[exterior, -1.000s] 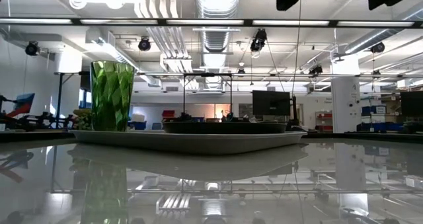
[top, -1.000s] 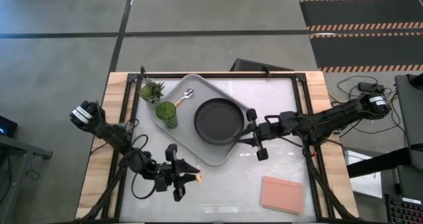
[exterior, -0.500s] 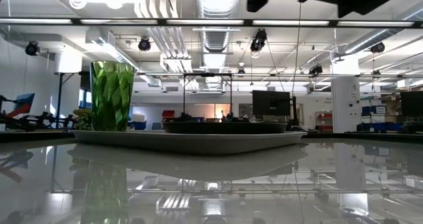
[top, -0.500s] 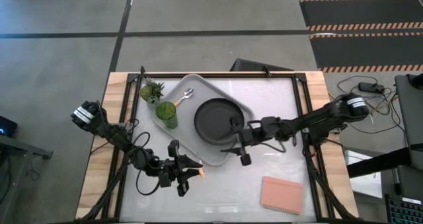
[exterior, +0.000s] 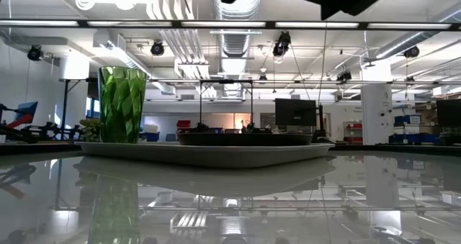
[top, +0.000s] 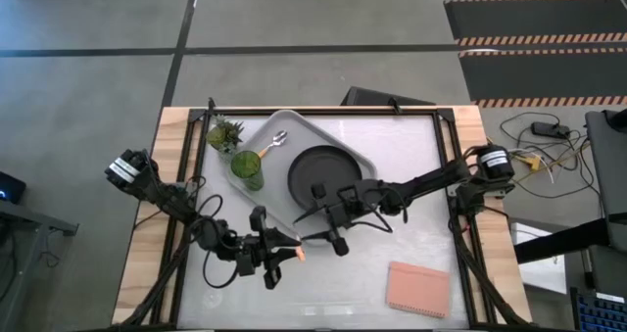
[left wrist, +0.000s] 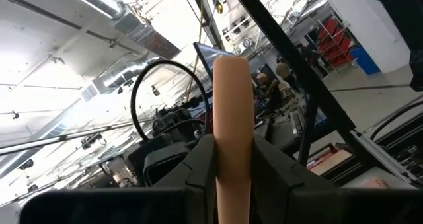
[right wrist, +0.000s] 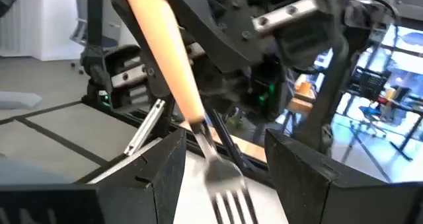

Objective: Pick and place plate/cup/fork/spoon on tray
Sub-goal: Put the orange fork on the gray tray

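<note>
Grey tray [top: 263, 197], rounded rectangle with raised rim, set askew on the glossy white table [top: 411, 156], left of centre. Holding three things: round matte black plate [top: 315, 171] toward its 3 o'clock end, partly under the right arm; translucent green ribbed cup [top: 247, 169] upright at 9 o'clock; shiny silver spoon [top: 273, 143] at 11 o'clock, lying flat, long axis running 1 to 7 o'clock. Seen level in the low view: cup [exterior: 122, 104] standing tall on the tray's [exterior: 209, 155] left, plate [exterior: 245, 138] a low dark disc beside it.

Outside the tray: spiky green plant [top: 224, 133] just off its 10 o'clock corner; pink rectangular pad [top: 417, 287] flat near the table's 5 o'clock corner, well apart.

Fork [top: 295, 253] off the tray, beyond its 6 o'clock edge, held above the table. Left gripper [top: 277, 258] clamped narrow on the smooth orange handle [left wrist: 231, 138], which stands up between the dark fingers [left wrist: 198, 164] in the left wrist view. In the right wrist view, fork [right wrist: 198, 128] slanting, handle uppermost, silver tines [right wrist: 232, 203] lowest and nearest the camera. From above, long axis roughly 3 to 9 o'clock, orange end in the left gripper.

Right gripper [top: 327, 217] reaching across the tray's 5 o'clock edge, just beside the fork, fingers [right wrist: 158, 178] spread wide either side of the tines, holding nothing.
</note>
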